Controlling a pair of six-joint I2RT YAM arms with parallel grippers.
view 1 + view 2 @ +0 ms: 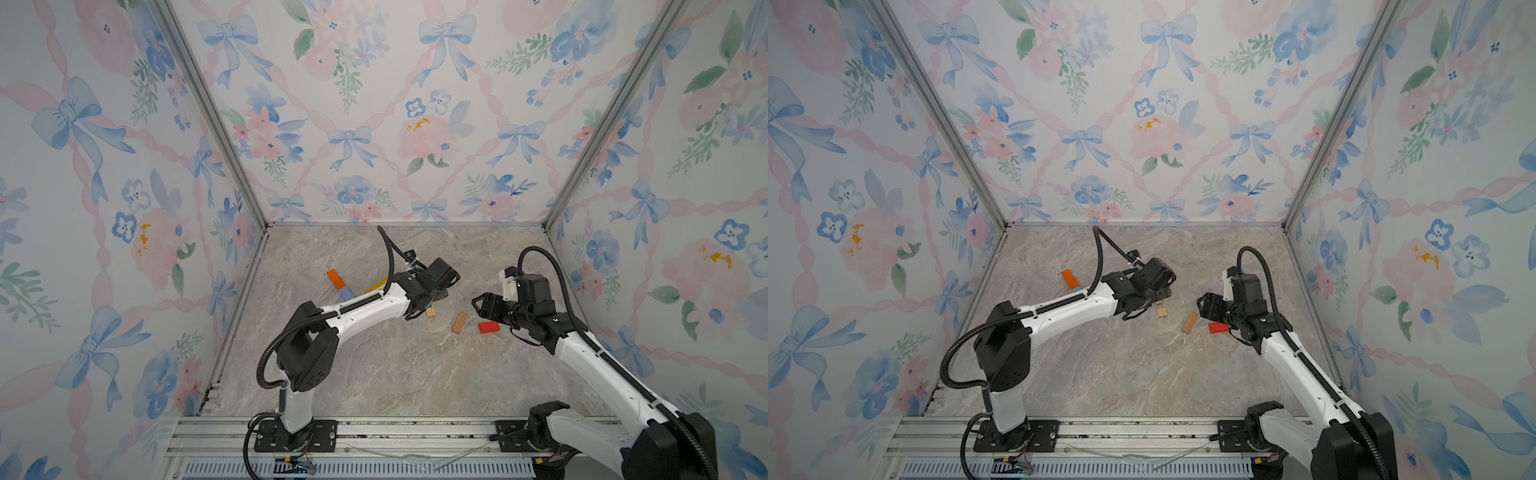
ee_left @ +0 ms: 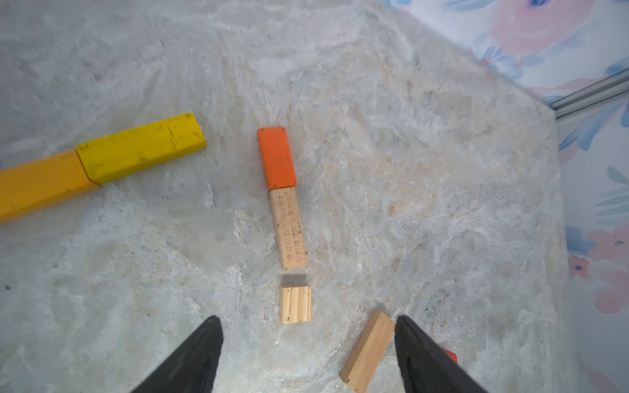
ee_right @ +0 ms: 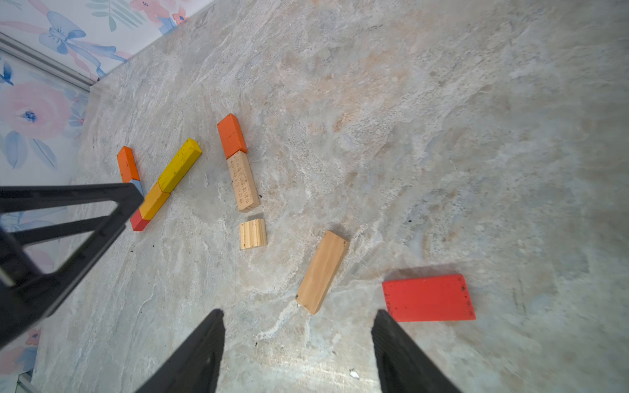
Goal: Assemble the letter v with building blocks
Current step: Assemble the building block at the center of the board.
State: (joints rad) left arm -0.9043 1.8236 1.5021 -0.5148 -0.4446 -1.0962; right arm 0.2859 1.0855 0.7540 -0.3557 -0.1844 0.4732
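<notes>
Building blocks lie on the marble table. In the right wrist view an orange and blue pair and a yellow (image 3: 179, 165) and amber (image 3: 154, 200) pair meet at a small red block (image 3: 139, 221), forming a V. Beside them an orange block (image 3: 231, 136) and an engraved tan block (image 3: 243, 182) lie end to end. A short tan block (image 2: 295, 304) lies just ahead of my open, empty left gripper (image 2: 306, 326). My right gripper (image 3: 299, 312) is open and empty, between a long tan block (image 3: 322, 271) and a flat red block (image 3: 428, 297).
Flowered walls close in the table (image 1: 374, 374) on three sides, with metal posts in the back corners. Both arm bases are bolted to a rail (image 1: 395, 432) along the front edge. In both top views the left arm (image 1: 357, 311) covers part of the V.
</notes>
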